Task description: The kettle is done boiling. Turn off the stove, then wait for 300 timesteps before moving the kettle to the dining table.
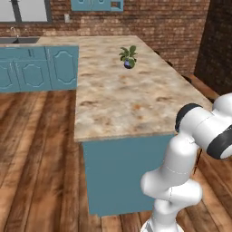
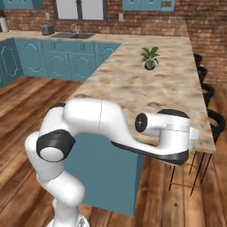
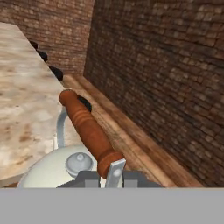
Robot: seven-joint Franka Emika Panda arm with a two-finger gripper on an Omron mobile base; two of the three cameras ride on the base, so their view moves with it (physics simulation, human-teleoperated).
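1. While the white arm (image 2: 102,119) is reaching out by the near end of the table (image 1: 118,95), at its right side, the pincer (image 3: 111,175) is pinching the brown-orange handle (image 3: 87,127) of the kettle (image 3: 57,170), its jaws nearly pressed together.
2. Hanging right under the pincer, the kettle is showing its white body and lid knob (image 3: 78,162).
3. Just beside the pincer, the table's marbled top is lying a little lower than the kettle.
4. Well beyond the pincer, a small potted plant (image 1: 128,56) is standing on the table.
5. Ahead of the pincer, a brick wall (image 3: 166,74) and a wooden floor (image 3: 131,140) are running away, with dark stools (image 2: 208,95) lining the table's edge.
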